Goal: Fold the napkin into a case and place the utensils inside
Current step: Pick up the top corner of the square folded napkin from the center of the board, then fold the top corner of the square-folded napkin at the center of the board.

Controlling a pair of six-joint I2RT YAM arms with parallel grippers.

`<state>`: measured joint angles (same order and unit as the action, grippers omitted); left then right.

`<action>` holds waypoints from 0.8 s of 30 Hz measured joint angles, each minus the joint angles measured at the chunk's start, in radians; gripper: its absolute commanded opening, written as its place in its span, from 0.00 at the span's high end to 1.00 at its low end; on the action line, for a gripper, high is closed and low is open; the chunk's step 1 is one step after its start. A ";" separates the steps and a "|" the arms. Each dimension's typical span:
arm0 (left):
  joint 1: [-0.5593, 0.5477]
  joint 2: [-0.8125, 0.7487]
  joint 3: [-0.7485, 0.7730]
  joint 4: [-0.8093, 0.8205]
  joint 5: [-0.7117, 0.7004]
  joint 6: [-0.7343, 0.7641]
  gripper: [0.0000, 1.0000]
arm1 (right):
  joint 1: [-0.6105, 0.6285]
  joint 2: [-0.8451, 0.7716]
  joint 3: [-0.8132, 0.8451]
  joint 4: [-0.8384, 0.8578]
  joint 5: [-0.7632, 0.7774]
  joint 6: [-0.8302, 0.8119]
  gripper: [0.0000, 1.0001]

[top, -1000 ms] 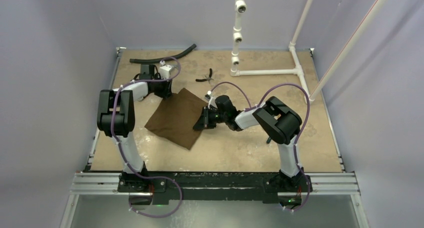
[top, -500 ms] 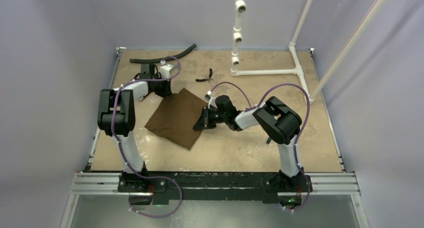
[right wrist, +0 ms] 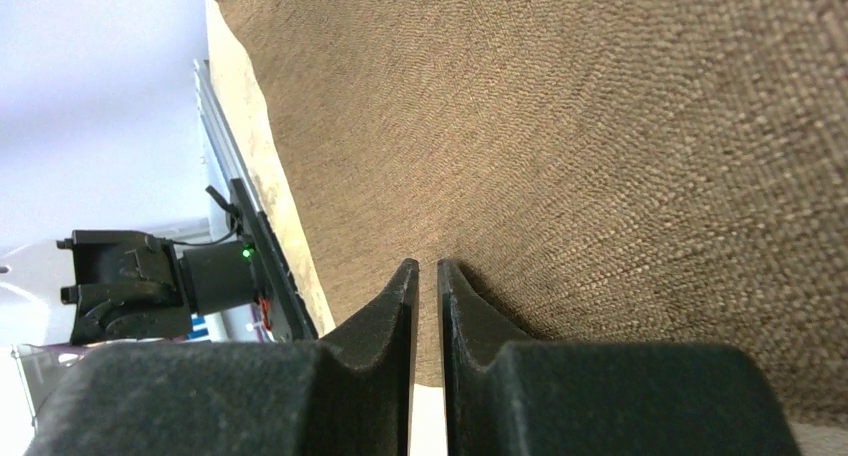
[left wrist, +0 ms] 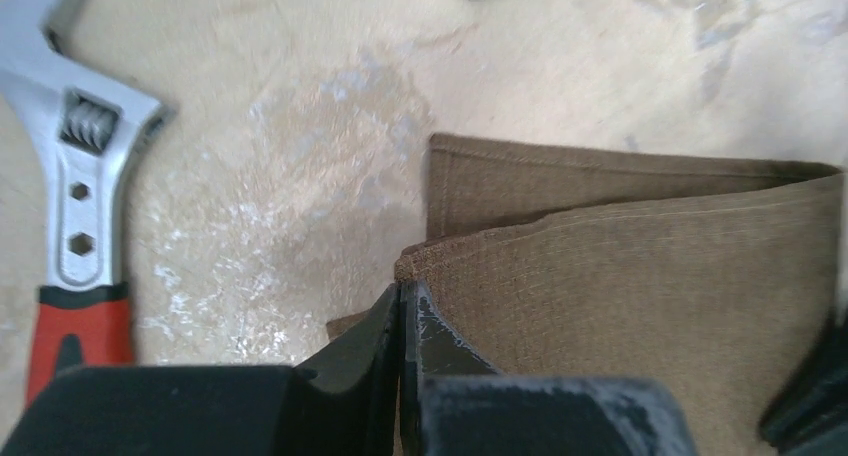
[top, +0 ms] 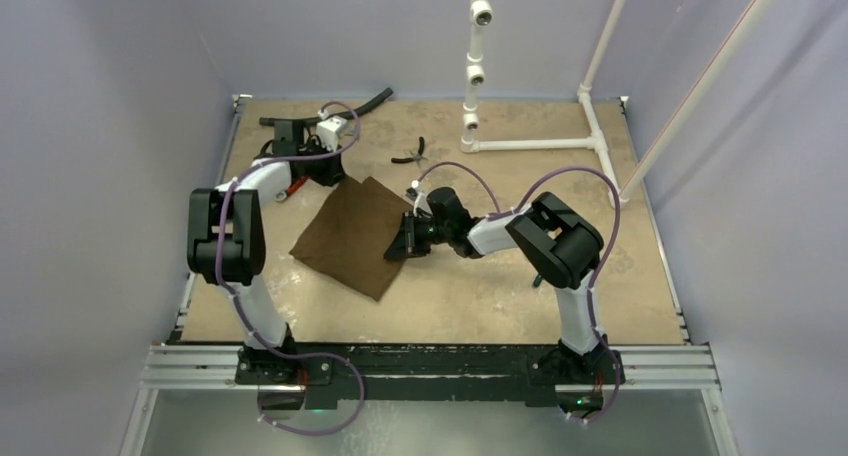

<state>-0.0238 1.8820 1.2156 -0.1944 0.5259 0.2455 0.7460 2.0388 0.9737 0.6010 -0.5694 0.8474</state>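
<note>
The dark-brown napkin lies on the table between the arms. In the left wrist view it shows two layers, the upper one raised at my jaws. My left gripper is at its far corner, and its jaws are shut on the edge of the upper layer. My right gripper is at the napkin's right edge. Its jaws are pressed nearly together with the cloth between and around them. The dark teal handle of a utensil shows by my right arm.
A red-handled wrench lies just left of the napkin's far corner and also shows in the top view. Small black pliers, a black hose and a white pipe frame lie toward the back.
My left wrist has risen and swung back a little, drawing up the napkin's far corner. The wrench's red handle now shows. The right arm has barely moved.
</note>
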 measured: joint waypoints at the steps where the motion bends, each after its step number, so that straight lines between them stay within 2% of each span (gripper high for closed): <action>1: 0.000 -0.020 0.000 0.000 0.011 0.000 1.00 | 0.000 0.000 0.007 -0.008 0.000 0.000 0.84; 12: 0.000 -0.110 -0.013 -0.088 0.167 0.067 1.00 | 0.000 0.000 0.024 -0.044 0.001 -0.002 0.83; 17: -0.003 -0.111 -0.020 -0.243 0.268 0.170 1.00 | -0.006 -0.021 0.032 -0.066 0.002 -0.002 0.78; 24: -0.032 -0.111 -0.019 -0.504 0.394 0.357 1.00 | -0.069 -0.112 0.032 -0.085 -0.005 -0.005 0.78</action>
<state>-0.0555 1.7714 1.1961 -0.6987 0.9199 0.6025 0.6773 1.9270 1.0061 0.5163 -0.5743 0.8425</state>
